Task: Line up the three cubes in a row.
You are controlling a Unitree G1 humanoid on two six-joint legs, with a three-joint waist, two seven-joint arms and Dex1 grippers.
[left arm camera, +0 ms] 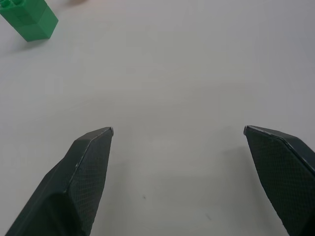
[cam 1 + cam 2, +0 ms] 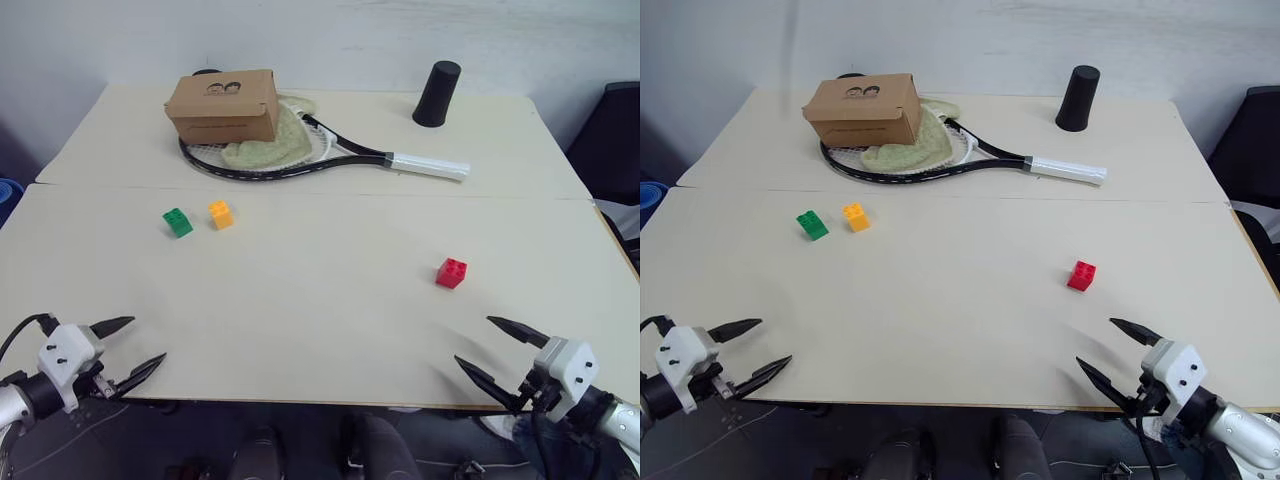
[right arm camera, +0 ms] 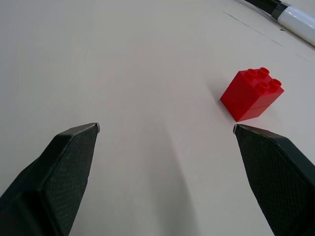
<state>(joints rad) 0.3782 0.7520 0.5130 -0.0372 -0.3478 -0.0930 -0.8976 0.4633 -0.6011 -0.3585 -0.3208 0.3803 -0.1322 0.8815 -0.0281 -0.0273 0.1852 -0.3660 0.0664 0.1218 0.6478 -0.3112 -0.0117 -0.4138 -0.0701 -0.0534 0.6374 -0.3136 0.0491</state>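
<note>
Three studded cubes lie on the cream table (image 2: 300, 290). The green cube (image 2: 178, 222) and the orange-yellow cube (image 2: 221, 214) sit close together on the left half, a small gap between them. The red cube (image 2: 451, 272) stands alone on the right half. My left gripper (image 2: 132, 349) hovers open at the table's near left edge, well short of the green cube (image 1: 28, 19). My right gripper (image 2: 502, 351) hangs open at the near right edge, with the red cube (image 3: 252, 94) a short way ahead of its fingers. Neither holds anything.
At the back of the table a brown cardboard box (image 2: 224, 105) rests on a tennis racket (image 2: 330, 155) with a pale cloth (image 2: 270, 145). A black cylinder cup (image 2: 437, 94) stands at the back right. A seam (image 2: 400, 196) runs across the table.
</note>
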